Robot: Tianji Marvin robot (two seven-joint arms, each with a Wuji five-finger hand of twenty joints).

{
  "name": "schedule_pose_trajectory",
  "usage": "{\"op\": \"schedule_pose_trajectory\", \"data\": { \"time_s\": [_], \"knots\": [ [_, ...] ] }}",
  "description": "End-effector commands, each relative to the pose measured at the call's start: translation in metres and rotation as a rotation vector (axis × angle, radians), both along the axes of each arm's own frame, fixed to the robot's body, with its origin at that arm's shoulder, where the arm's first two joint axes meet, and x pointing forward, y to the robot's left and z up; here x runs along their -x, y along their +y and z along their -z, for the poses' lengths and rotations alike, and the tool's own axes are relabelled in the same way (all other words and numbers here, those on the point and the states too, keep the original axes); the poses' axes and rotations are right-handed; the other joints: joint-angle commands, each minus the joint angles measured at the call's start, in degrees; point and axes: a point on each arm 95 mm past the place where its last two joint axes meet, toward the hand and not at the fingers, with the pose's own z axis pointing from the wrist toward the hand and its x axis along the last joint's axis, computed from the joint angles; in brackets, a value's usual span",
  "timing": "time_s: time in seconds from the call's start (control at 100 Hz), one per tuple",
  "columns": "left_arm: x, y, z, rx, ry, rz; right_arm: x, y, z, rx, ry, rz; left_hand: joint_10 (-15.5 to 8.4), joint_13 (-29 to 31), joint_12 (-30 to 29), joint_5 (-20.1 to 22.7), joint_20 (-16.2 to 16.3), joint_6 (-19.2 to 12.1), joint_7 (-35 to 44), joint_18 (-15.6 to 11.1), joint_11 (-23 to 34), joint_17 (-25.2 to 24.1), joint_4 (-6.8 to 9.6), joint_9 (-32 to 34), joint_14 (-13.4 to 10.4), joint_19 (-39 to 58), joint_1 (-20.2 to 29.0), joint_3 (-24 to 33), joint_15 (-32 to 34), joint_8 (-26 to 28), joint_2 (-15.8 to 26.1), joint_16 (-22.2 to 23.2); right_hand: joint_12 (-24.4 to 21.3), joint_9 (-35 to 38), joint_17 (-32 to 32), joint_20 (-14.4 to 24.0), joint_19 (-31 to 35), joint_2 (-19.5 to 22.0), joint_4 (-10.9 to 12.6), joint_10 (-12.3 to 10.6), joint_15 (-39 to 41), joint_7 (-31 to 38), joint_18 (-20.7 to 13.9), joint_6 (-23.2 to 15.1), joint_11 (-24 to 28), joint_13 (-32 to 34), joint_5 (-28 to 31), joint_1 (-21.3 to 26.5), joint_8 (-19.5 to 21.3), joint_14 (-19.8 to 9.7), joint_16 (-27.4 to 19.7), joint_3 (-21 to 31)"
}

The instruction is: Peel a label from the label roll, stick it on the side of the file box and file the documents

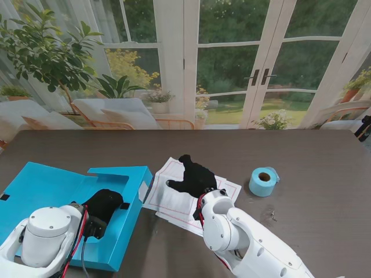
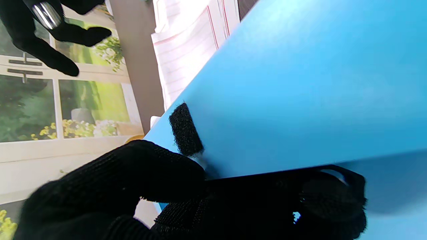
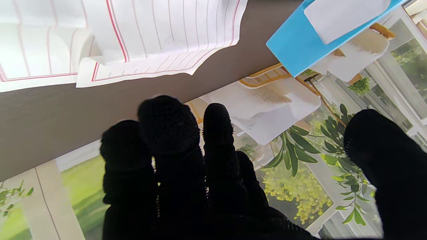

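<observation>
The left robot hand (image 1: 103, 204) pinches a flap of the open blue file box (image 1: 52, 191) by the worktop's (image 1: 313, 150) near left edge. The right robot hand (image 1: 194, 175) hovers over the documents (image 1: 168, 200), fingers spread, holding nothing. The label roll (image 1: 264, 181) stands just right of them.

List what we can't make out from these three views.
- Label on the file box side: white patch shows in the right wrist view, text unreadable.
- Left hand grip: fingers at the flap edge by the velcro tab; contact hidden by the flap.
- Right hand over the documents: touching or hovering, unclear.
- Label roll: free end too small.
</observation>
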Motion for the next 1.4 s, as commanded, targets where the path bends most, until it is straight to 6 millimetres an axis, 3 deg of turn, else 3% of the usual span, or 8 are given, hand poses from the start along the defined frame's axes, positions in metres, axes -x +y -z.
{"op": "schedule_pose_trajectory", "data": {
  "time_s": [0.0,0.56,0.67,0.82,0.97,1.16,1.26,1.39],
  "knots": [
    [-0.005,0.002,0.003,0.005,0.014,-0.001,0.002,-0.003,0.001,-0.001,0.013,-0.005,-5.2,0.0,1.1,-1.4,-0.1,2.2,2.3,-1.4,1.9,-0.3,0.35,1.0,-0.5,2.4,0.0,0.6,3.3,0.5,0.9,0.8,-0.8,-0.7,-7.4,1.2,-0.1,1.0,1.5,1.5,0.6,0.7,-1.7,-1.2,1.0,-0.8,0.4,-0.3,0.6,1.1,-0.4,1.5],
    [-0.03,0.016,0.028,-0.079,0.068,-0.043,-0.003,-0.027,0.001,-0.044,0.027,0.035,-4.2,-5.4,1.7,-3.6,0.6,0.5,1.8,-3.8,0.2,-7.1,-1.26,-2.8,0.6,-1.6,-1.5,0.7,1.1,-1.1,2.9,1.5,-0.7,0.1,-7.9,1.2,0.0,1.0,1.5,1.8,0.2,0.5,-1.8,-2.6,0.7,-1.3,3.1,0.0,1.1,1.6,-0.4,2.3],
    [-0.031,0.014,0.03,-0.078,0.067,-0.075,-0.003,-0.029,0.002,-0.052,0.034,0.041,-1.8,-8.1,1.1,-3.4,3.1,0.7,0.4,-2.4,-3.6,-10.9,-0.62,-3.5,3.6,-5.8,-1.0,1.4,-2.9,-2.6,2.2,1.8,-0.7,0.2,-7.9,1.2,0.0,0.9,1.5,1.9,0.2,0.5,-1.7,-2.6,0.7,-1.2,3.3,0.1,1.2,1.8,-0.3,2.4],
    [-0.03,0.015,0.03,-0.087,0.072,-0.078,-0.003,-0.03,0.004,-0.068,0.046,0.049,-1.2,-11.4,0.1,-3.7,3.7,-0.6,-3.0,-3.3,-8.9,-14.0,-1.17,-5.4,4.2,-8.7,-0.9,-0.3,-7.7,-5.6,1.3,0.6,-0.6,0.3,-8.0,1.2,0.0,0.9,1.5,2.0,0.2,0.4,-1.6,-2.6,0.6,-1.3,3.5,0.1,1.4,1.9,-0.3,2.6],
    [-0.03,0.017,0.03,-0.115,0.076,-0.071,-0.003,-0.031,0.005,-0.08,0.053,0.054,0.1,-16.1,-1.6,-4.9,2.9,-0.5,-8.1,-4.8,-15.1,-19.0,0.18,-9.3,4.4,-12.5,0.3,-2.6,-14.2,-8.8,1.0,-1.4,-0.6,0.3,-8.1,1.2,0.0,0.9,1.4,2.1,0.2,0.3,-1.6,-2.6,0.6,-1.3,3.6,0.2,1.5,1.9,-0.3,2.7],
    [-0.031,0.019,0.029,-0.121,0.073,-0.076,-0.004,-0.032,0.005,-0.086,0.056,0.055,2.9,-23.0,-13.6,-6.4,-0.3,1.0,-20.8,-6.8,-19.1,-26.7,2.83,-18.5,4.9,-17.7,3.3,-13.6,-23.9,-9.5,2.7,-4.6,-0.6,0.4,-8.2,1.2,0.0,0.9,1.4,2.2,0.2,0.3,-1.6,-2.7,0.5,-1.3,3.9,0.2,1.6,2.0,-0.3,2.8],
    [-0.03,0.02,0.024,-0.13,0.069,-0.075,-0.004,-0.032,0.005,-0.085,0.055,0.058,3.6,-26.6,-26.1,-7.2,-3.6,1.9,-26.4,-7.8,-21.0,-31.1,0.86,-21.7,5.0,-20.6,3.8,-17.7,-30.2,-9.0,3.7,-7.5,-0.6,0.5,-8.2,1.3,0.0,0.9,1.4,2.3,0.2,0.3,-1.6,-2.8,0.5,-1.3,4.2,0.3,1.7,2.1,-0.3,2.8],
    [-0.028,0.022,0.018,-0.14,0.061,-0.067,-0.005,-0.033,0.005,-0.086,0.056,0.061,5.1,-32.2,-36.6,-7.8,-8.3,3.1,-38.9,-8.9,-29.5,-35.6,-0.59,-26.5,4.9,-27.3,3.0,-19.2,-39.6,-14.5,3.7,-12.4,-0.6,0.6,-8.2,1.3,0.0,0.9,1.4,2.2,0.2,0.2,-1.5,-2.9,0.4,-1.3,4.7,0.2,1.8,2.0,-0.3,2.9]
  ]
}}
